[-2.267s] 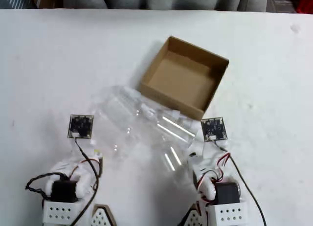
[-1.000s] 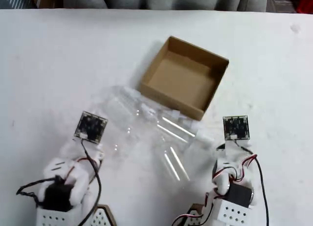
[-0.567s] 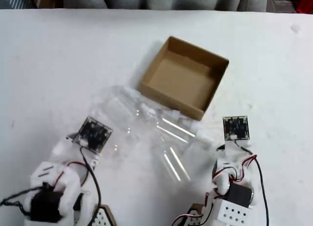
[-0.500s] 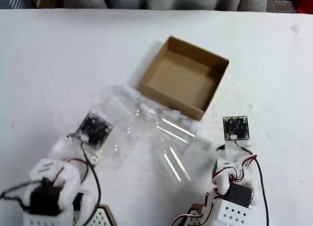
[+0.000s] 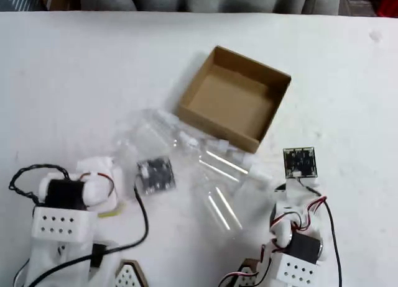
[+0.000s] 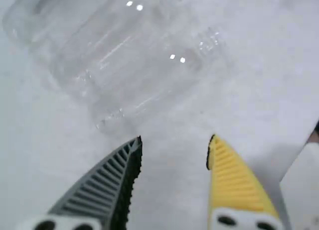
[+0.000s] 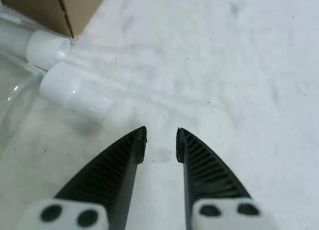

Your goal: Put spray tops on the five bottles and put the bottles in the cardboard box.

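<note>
Several clear cylindrical plastic bottles

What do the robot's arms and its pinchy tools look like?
The left arm and right arm are white blocky plastic with black motors, red and black cables, and a small dark square board near each wrist. The left tool has one grey ribbed finger and one yellow. The right tool has two black ribbed fingers.
</note>
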